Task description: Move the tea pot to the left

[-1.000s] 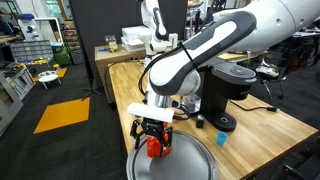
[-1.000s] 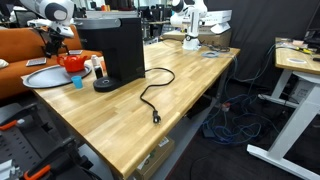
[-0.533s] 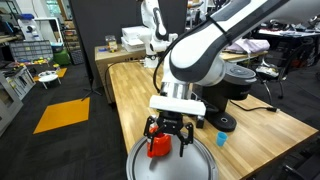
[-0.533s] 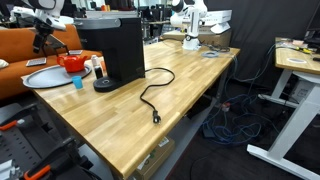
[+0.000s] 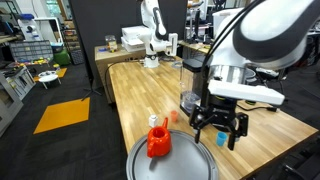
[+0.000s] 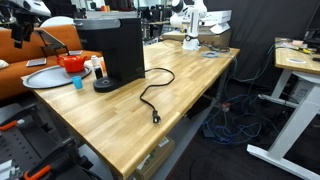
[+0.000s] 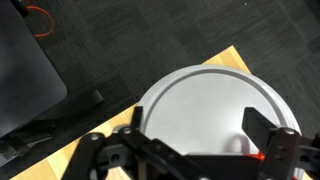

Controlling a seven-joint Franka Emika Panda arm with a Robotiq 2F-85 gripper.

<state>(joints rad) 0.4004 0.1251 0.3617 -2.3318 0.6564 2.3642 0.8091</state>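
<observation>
The small glossy red-orange tea pot [image 5: 157,141] stands on the left part of a round grey tray [image 5: 185,165] at the table's near end. It also shows in an exterior view [image 6: 72,63] on the tray [image 6: 40,79]. My gripper [image 5: 222,130] is open and empty. It hangs in the air to the right of the tea pot, well apart from it. In the wrist view the open jaws [image 7: 200,145] look down on the tray [image 7: 205,100], with only a red glint [image 7: 263,155] of the pot at the lower edge.
A black coffee machine [image 6: 112,45] stands beside the tray, partly hidden by my arm in an exterior view [image 5: 192,95]. A small blue cup [image 6: 76,82], a small bottle [image 6: 97,66] and a black cable [image 6: 150,97] lie near it. The table edge is close to the tray.
My gripper was down around the tea pot, then rose and swung away to the right. The tea pot stays on the tray.
</observation>
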